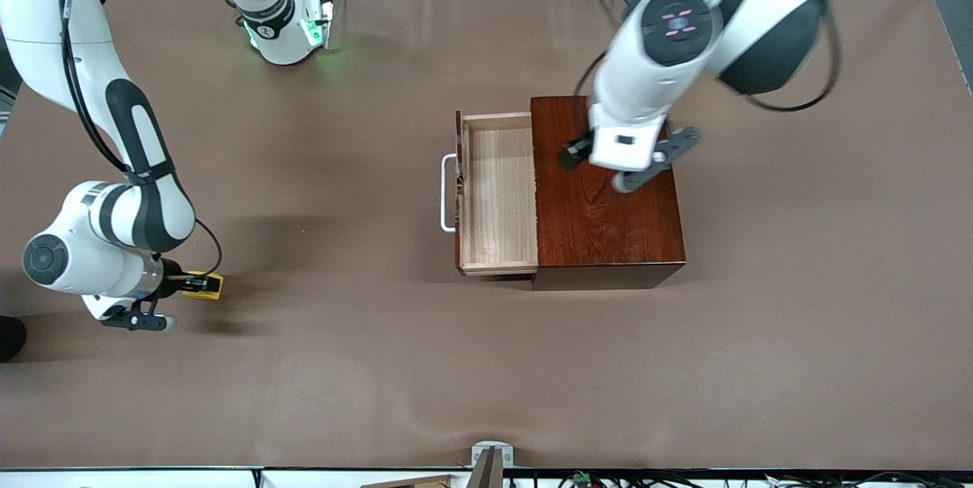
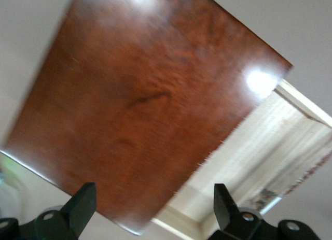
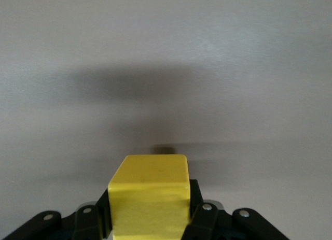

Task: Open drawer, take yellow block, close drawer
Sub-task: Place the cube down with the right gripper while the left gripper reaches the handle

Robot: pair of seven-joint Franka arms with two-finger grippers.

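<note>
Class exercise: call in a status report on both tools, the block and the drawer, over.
Right tool shut on yellow block, over bare table at right arm's end. Left tool open above wooden box. Drawer open, empty. Nothing obstructing.

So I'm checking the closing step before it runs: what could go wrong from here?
The drawer stands wide open, and the left claw, open, is over the box, not at the handle; a push from there may shove the box instead. The right claw is shut on the block above the table; released there, it could tumble.
</note>
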